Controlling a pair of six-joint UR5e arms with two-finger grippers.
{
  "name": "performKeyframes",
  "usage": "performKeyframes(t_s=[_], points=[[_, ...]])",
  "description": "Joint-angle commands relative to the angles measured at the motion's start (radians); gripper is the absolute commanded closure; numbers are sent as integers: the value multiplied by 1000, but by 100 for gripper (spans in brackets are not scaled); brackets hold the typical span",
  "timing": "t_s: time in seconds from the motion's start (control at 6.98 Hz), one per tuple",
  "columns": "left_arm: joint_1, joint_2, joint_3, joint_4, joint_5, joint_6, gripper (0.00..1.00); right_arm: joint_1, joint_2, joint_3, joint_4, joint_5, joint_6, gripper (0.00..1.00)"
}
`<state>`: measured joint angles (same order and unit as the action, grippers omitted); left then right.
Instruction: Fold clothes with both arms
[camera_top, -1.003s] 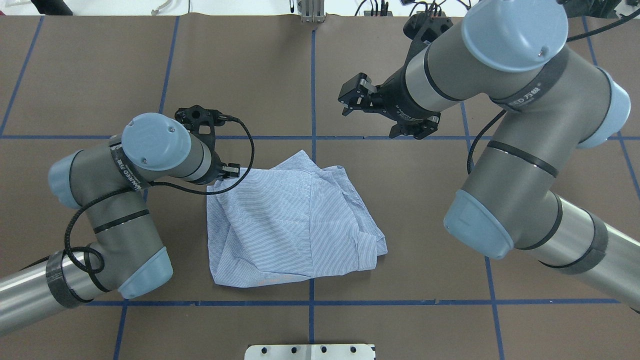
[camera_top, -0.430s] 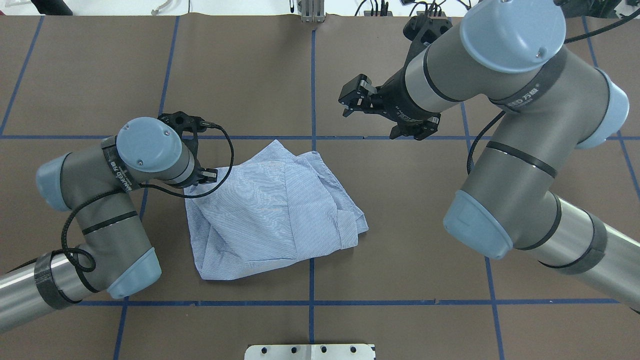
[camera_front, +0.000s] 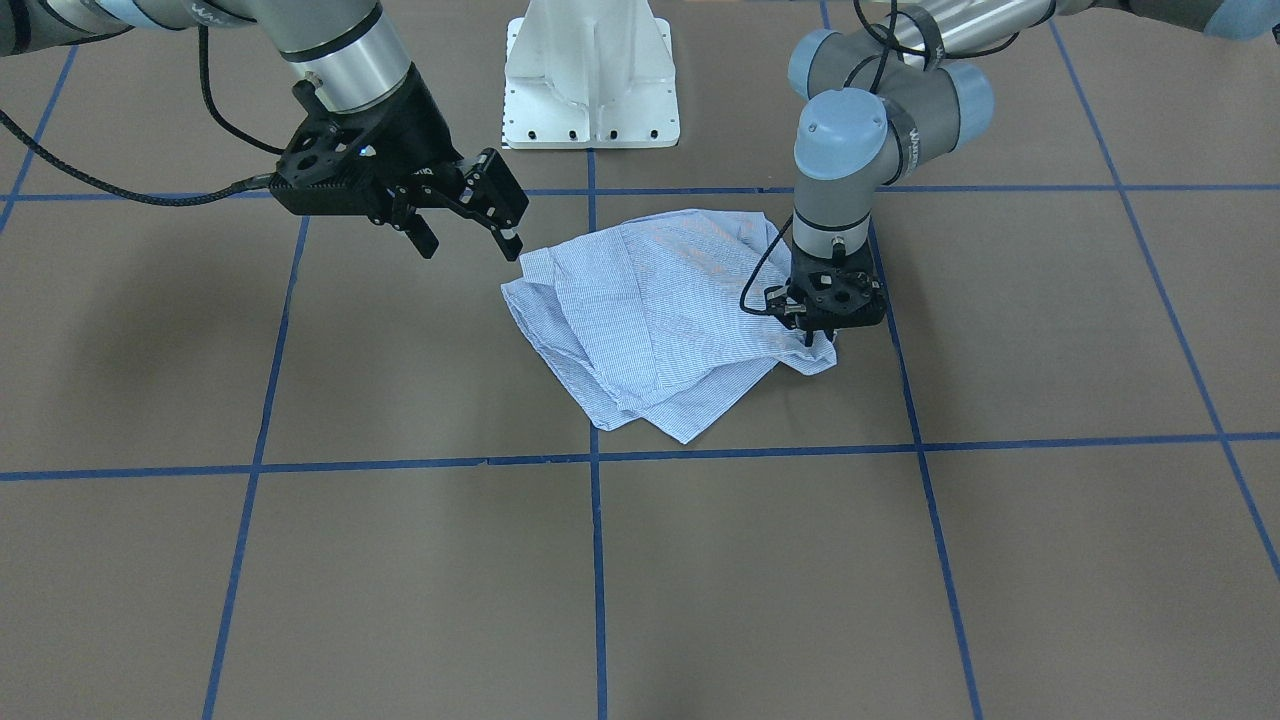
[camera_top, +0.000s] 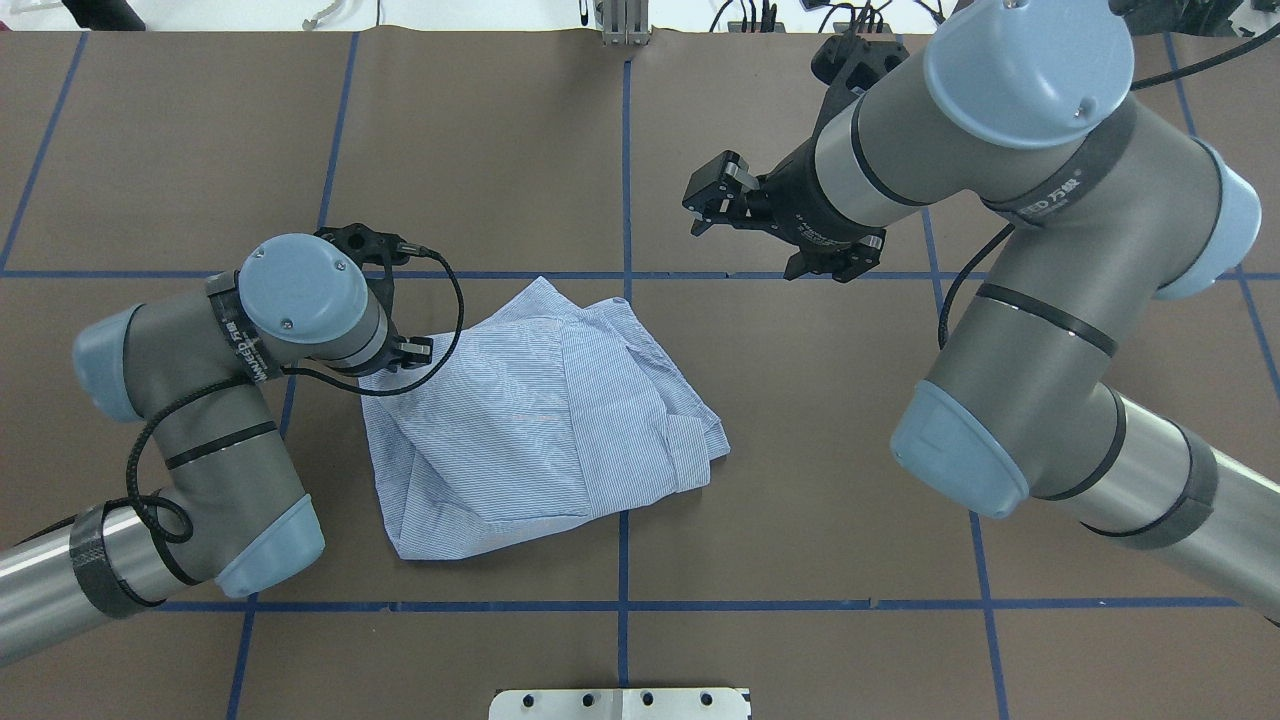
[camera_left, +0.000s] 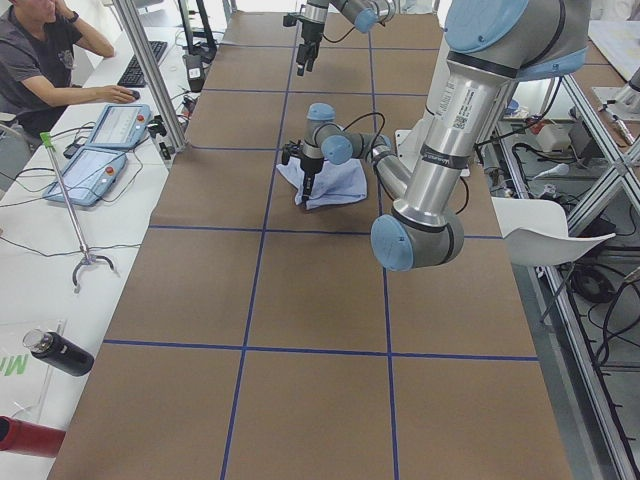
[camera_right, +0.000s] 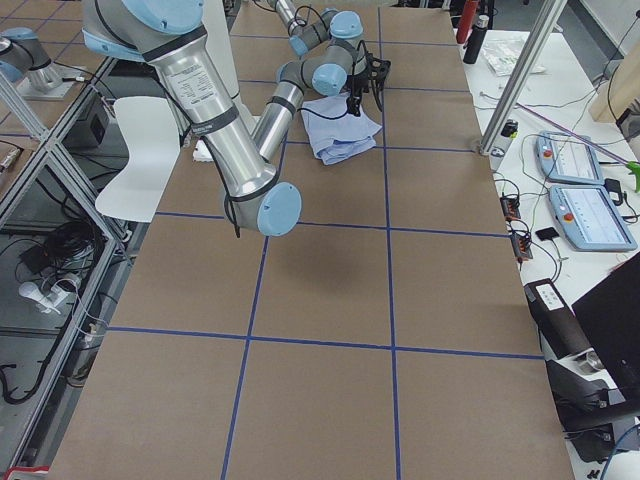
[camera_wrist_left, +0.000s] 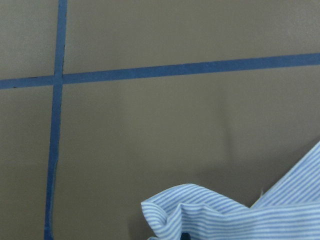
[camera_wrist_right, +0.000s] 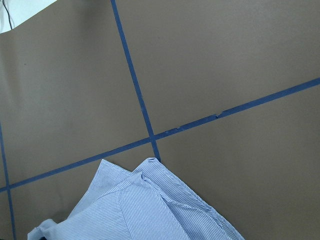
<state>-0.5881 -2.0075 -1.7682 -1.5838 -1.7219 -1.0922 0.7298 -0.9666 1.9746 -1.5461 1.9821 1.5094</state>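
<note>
at table (camera_front: 300, 560) centre, l claw (camera_front: 815, 335) loosening on shirt (camera_front: 650, 310) corner; r claw (camera_front: 470, 240) agape, clear of shirt

The shirt (camera_top: 540, 420) lies mid-tabletop (camera_top: 800, 560), with bare brown surface on its near, far and right sides, so those three edges are open to approach. Its left side is crowded. The left arm (camera_top: 200, 440) bends close beside it, and the left claw (camera_front: 815, 335) stands upright on the far left corner, starting to let go of the cloth. The right claw (camera_top: 712, 195), jaws apart, hangs over bare tabletop beyond the shirt's far right side, apart from it. The right arm (camera_top: 1010, 300) spans the right half above the surface. The white pedestal base (camera_front: 592, 75) sits at the robot's edge, well apart from the shirt.
</note>
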Motion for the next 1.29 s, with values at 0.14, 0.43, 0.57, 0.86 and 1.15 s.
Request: performKeyframes(t_s=[0.14, 0.43, 0.57, 0.86, 1.15], points=[[-135, -1, -94, 8, -10, 171, 0, 66, -6, 4, -66, 50, -73, 0], [-382, 13, -131, 4, -193, 425, 0, 187, -6, 6, -245, 109, -429, 0], [-527, 62, -131, -4, -294, 592, 0, 260, -18, 4, -332, 125, -607, 0], [-747, 169, -99, -13, -387, 867, 0, 432, -143, 0, -390, 180, -989, 0], [-921, 206, 34, -18, -453, 1087, 0, 551, -289, -2, -390, 225, -1223, 0]])
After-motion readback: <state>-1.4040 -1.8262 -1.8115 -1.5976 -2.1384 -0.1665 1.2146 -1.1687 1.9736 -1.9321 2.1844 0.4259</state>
